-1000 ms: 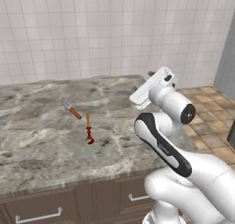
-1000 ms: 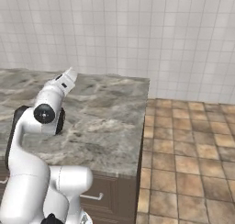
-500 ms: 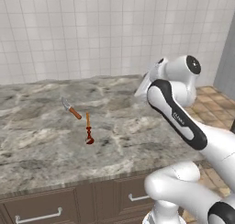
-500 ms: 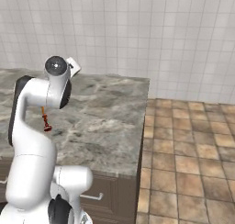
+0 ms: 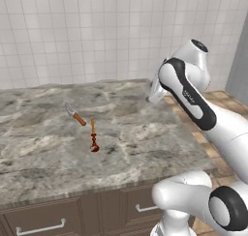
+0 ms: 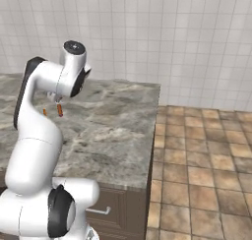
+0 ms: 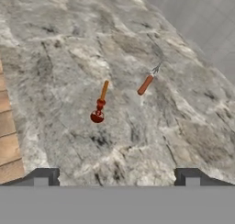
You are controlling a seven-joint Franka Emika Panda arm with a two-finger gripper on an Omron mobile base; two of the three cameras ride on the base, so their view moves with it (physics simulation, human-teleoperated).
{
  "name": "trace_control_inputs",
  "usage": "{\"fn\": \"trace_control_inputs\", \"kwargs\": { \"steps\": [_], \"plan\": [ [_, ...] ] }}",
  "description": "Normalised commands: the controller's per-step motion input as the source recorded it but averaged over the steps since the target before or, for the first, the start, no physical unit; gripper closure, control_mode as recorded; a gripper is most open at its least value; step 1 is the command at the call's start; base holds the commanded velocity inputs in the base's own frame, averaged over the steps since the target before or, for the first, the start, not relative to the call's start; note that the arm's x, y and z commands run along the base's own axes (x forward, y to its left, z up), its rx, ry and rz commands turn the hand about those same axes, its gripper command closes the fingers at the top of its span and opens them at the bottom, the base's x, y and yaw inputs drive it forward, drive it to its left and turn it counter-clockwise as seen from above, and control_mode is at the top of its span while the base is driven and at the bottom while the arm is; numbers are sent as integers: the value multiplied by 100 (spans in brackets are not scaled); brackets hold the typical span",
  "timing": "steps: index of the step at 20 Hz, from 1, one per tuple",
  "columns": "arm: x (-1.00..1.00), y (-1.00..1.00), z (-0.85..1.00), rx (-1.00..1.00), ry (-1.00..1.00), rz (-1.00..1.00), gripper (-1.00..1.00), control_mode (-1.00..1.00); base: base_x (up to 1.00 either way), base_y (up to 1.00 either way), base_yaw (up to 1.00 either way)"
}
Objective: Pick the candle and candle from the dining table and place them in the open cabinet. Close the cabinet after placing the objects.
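Standing upright on the marbled tabletop (image 5: 131,133), the orange taper candle (image 5: 93,139) sits left of centre in the left base frame, with a knife (image 5: 74,115) lying just up-left of it. The gripper (image 7: 116,176) hangs above, well apart, jaws spread wide and holding nothing.

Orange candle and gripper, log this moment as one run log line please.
phase: approach | gripper: open, empty, above the dining table | orange candle: standing on table, untouched | knife: lying beside candle, apart
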Motion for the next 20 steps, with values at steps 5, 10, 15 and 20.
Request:
{"fn": "trace_control_inputs", "kwargs": {
  "steps": [5, 10, 15, 20],
  "plan": [
    [-17, 0, -63, 3, 3, 10, -100, -100, 0, 0, 0],
    [-13, 0, -42, 14, 0, 10, -100, -100, 0, 0, 0],
    [-37, 1, -22, 25, -1, 7, -100, -100, 0, 0, 0],
    [-19, 21, -39, 37, 4, 4, -100, -100, 0, 0, 0]
  ]
}}
